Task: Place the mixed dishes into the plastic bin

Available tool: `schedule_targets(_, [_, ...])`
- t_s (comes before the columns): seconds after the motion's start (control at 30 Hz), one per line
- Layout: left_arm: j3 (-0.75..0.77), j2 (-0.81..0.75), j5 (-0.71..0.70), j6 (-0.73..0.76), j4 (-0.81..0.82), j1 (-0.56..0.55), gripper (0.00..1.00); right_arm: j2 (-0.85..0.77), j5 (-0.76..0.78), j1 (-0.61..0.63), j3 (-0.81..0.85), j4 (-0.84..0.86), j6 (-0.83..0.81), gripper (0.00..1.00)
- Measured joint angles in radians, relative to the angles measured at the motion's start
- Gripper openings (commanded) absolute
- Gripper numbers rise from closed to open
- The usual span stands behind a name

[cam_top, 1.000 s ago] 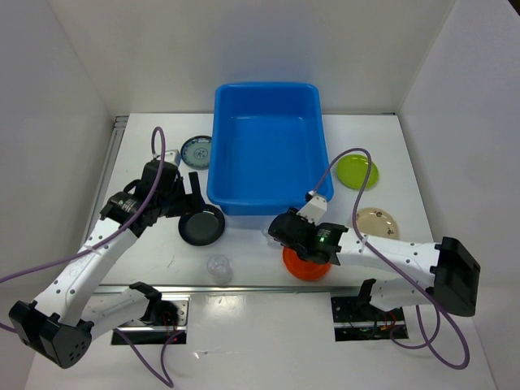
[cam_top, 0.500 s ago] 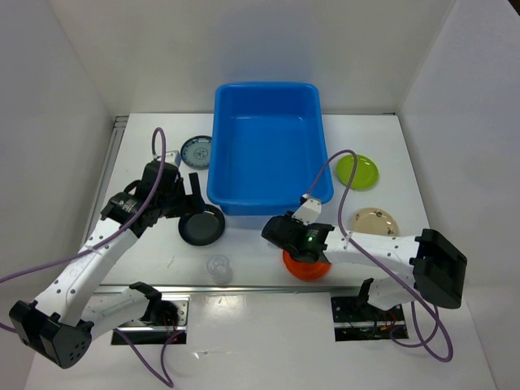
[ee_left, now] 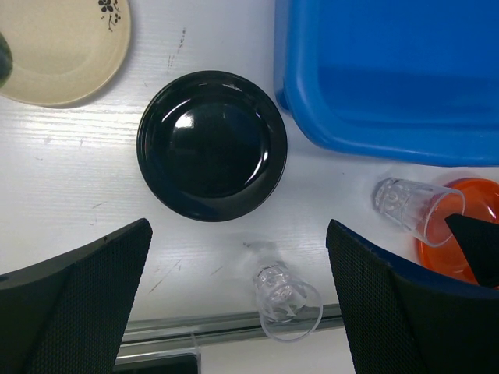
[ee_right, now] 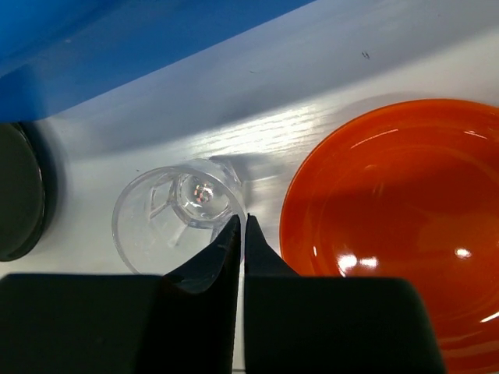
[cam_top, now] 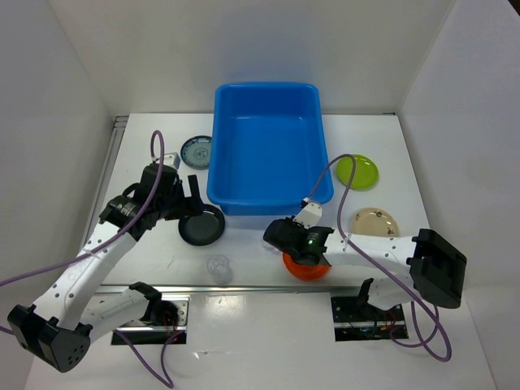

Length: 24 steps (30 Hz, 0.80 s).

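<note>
Nearest the arms' bases, a clear glass cup stands upright on the white worktop, with the black plate just beyond it. Off to the right sits the orange plate, partly under the right arm. A second glass cup stands upright beside that plate. The right tool is down low there with its fingers pressed together, the tips in the narrow space between the second cup and the orange plate. I cannot tell whether they touch the glass. The left tool hangs above the black plate, fingers spread wide with nothing held between them. A cream plate lies just past the black one to the left, and a second cream plate sits alone out on the right. Behind all this stands the blue bin, its near wall close to the black plate and the second cup. The lime green plate is beside its right wall and the blue-patterned plate is beside its left. Every dish lies outside the bin.
</note>
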Motion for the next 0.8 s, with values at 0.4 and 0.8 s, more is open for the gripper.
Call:
schedule_targets(0.4, [-0.013, -0.010, 0.000, 0.000, 0.022, 0.000, 1.00, -0.298, -0.269, 0.000, 0.047, -0.118, -0.241, 0.01])
schedule_targets(0.8, [-0.018, -0.020, 0.000, 0.002, 0.041, 0.000, 1.00, -0.317, -0.220, -0.215, 0.618, -0.238, -0.465, 0.01])
